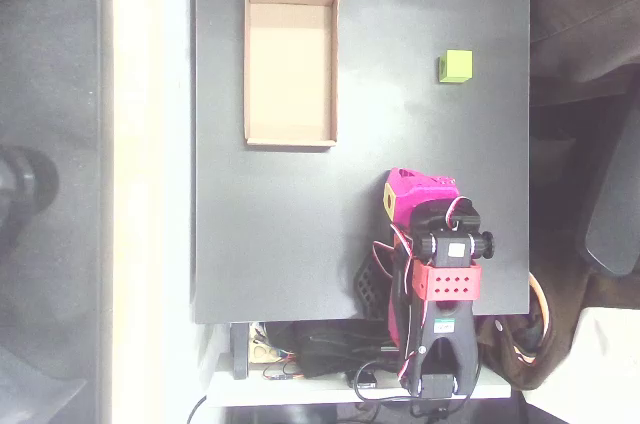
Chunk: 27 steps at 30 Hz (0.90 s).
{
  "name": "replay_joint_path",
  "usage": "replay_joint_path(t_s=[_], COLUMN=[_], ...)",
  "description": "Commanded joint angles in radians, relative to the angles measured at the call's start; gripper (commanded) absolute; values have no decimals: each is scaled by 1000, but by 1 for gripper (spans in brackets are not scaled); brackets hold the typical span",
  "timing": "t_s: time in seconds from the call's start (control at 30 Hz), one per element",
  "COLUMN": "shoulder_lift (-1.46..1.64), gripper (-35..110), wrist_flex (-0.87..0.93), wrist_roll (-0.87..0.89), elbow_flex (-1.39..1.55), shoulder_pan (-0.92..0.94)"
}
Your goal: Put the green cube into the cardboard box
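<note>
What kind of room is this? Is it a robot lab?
Probably a small hobby or lab workspace, though I can't be sure. A magenta robot arm sits on a black table with loose wires at its base, and only a green cube and a cardboard box set out.

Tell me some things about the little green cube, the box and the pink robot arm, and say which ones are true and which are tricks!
1. The green cube lies inside the cardboard box. False: it sits on the black table, off to the right of the box in the overhead view.
2. The box has nothing in it. True.
3. The gripper is holding the cube. False: it is well apart from the cube, nearer the bottom of the picture.
4. The cube is closer to the table's right edge than the box is. True.
5. The box is tipped on its side. False: it lies flat, open side up.
</note>
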Motion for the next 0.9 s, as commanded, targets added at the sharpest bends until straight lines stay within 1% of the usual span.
replay_joint_path(t_s=[0.0,0.87], shoulder_lift=[5,-6], gripper=[1,1], wrist_flex=[20,26], wrist_roll=[91,94], elbow_flex=[12,-2], shoulder_pan=[-9,-20])
